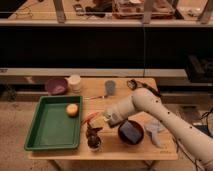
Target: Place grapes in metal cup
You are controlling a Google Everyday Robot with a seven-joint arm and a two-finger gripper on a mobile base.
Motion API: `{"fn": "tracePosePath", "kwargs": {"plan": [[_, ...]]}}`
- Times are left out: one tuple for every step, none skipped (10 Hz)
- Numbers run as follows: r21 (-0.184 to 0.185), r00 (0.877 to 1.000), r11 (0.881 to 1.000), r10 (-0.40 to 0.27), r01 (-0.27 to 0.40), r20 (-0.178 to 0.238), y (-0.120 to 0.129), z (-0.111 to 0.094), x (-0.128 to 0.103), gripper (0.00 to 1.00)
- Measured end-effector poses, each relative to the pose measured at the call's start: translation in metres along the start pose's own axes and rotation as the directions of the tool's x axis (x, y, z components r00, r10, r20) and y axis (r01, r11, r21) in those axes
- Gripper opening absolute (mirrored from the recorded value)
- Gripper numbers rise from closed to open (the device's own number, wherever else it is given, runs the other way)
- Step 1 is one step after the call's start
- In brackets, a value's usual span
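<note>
The metal cup stands near the table's front edge, just right of the green tray; it is small and silvery with a dark inside. The grapes show as a dark knobbly mass right above the cup's rim, at the tip of my gripper. I cannot tell whether they touch the cup. My gripper hangs from the white arm, which reaches in from the right and points down over the cup.
An orange carrot lies just behind the gripper. A dark red bowl with a black block sits to the right. A green tray holds an orange fruit. A grey-blue cup, purple bowl and white cup stand at the back.
</note>
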Motion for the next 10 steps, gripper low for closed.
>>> {"fn": "tracePosePath", "kwargs": {"plan": [[-0.015, 1.0, 1.0, 0.0, 0.0, 0.001, 0.003, -0.001, -0.001, 0.0], [-0.03, 1.0, 1.0, -0.001, 0.001, 0.001, 0.005, -0.002, 0.0, 0.0], [-0.04, 1.0, 0.999, -0.003, 0.003, 0.0, 0.007, -0.003, -0.001, 0.0], [-0.069, 1.0, 0.998, -0.012, 0.012, 0.001, 0.011, -0.006, -0.002, 0.0], [-0.087, 1.0, 0.996, -0.02, 0.02, 0.002, 0.011, -0.006, -0.003, 0.0], [-0.104, 1.0, 0.994, -0.028, 0.028, 0.002, 0.012, -0.006, -0.005, 0.0], [-0.123, 0.999, 0.991, -0.047, 0.047, 0.005, 0.012, -0.005, -0.008, 0.0], [-0.136, 0.998, 0.989, -0.066, 0.066, 0.011, 0.011, -0.003, -0.011, 0.0], [-0.143, 0.997, 0.986, -0.081, 0.082, 0.017, 0.011, -0.001, -0.015, 0.0], [-0.147, 0.995, 0.984, -0.098, 0.101, 0.022, 0.009, 0.001, -0.017, 0.0]]}}
